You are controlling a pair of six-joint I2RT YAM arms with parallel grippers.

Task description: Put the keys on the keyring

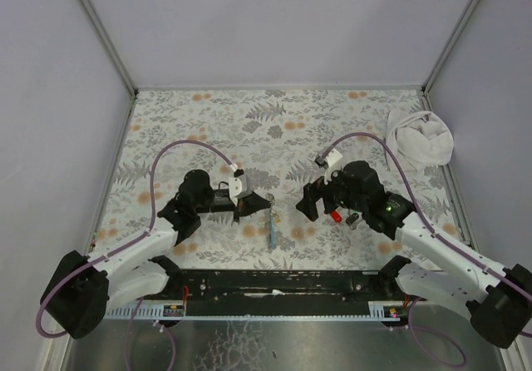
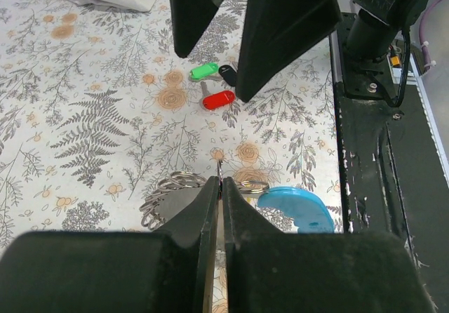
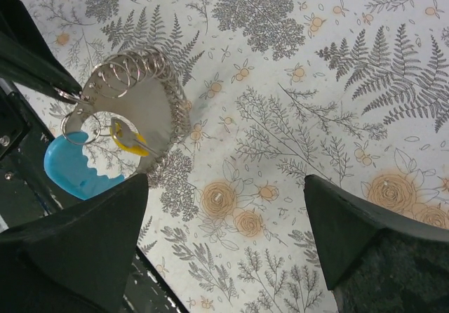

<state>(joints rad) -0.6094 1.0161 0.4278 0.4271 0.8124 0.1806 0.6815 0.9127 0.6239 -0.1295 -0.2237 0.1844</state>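
Note:
My left gripper [image 1: 247, 203] is shut on a thin wire loop of the keyring [image 2: 175, 184], a grey metal hoop strung with several small rings and a light blue tag [image 2: 296, 209]. In the right wrist view the keyring [image 3: 144, 92] hangs from the left fingers [image 3: 35, 60], and the tan-yellow key [image 3: 130, 139] hangs on it. The red key [image 2: 218, 100], green key [image 2: 204, 71] and black key [image 2: 228, 74] lie on the mat under my right gripper [image 1: 320, 200]. That gripper [image 3: 224, 222] is wide open and empty, to the right of the keyring.
A white cloth bundle [image 1: 420, 138] lies at the back right of the floral mat. The black base rail [image 2: 372, 151] runs along the near edge. Grey walls enclose the mat on three sides.

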